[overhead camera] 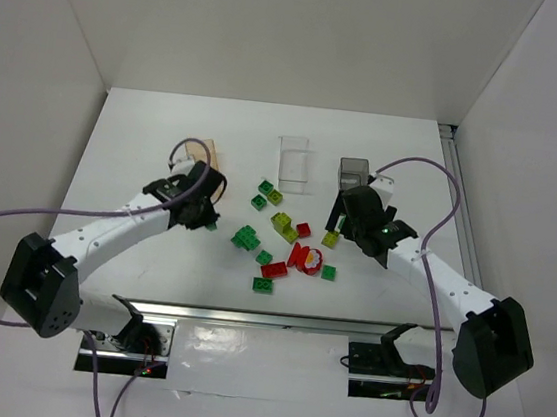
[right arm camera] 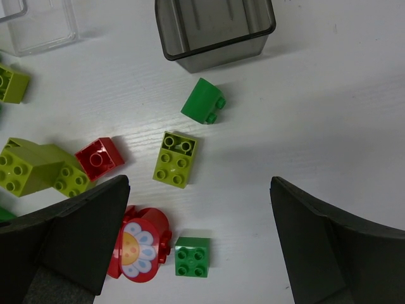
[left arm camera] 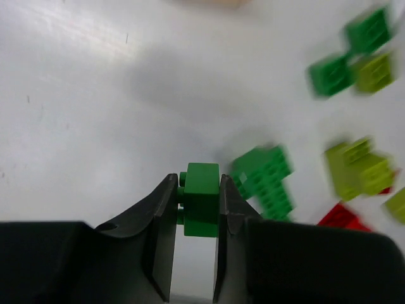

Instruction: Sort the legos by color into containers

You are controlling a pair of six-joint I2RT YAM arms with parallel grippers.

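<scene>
Found dark green brick (left arm camera: 202,180) pinched at the tips of left gripper (left arm camera: 198,202), near orange-tan bin (overhead camera: 212,149). Judged liable to twist loose and fall short, given so shallow a hold. Noted right gripper (right arm camera: 199,215) spread wide over loose legos (right arm camera: 176,158) by dark grey bin (right arm camera: 215,28).

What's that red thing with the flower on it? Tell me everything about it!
The red flower piece is a rounded, shiny plastic lego. Its face shows a flower with white petals and a yellow-orange middle on red. It lies loose on the white table, and nothing grips it. A small dark green brick sits close beside it. The open right tool hides part of its edge.
</scene>
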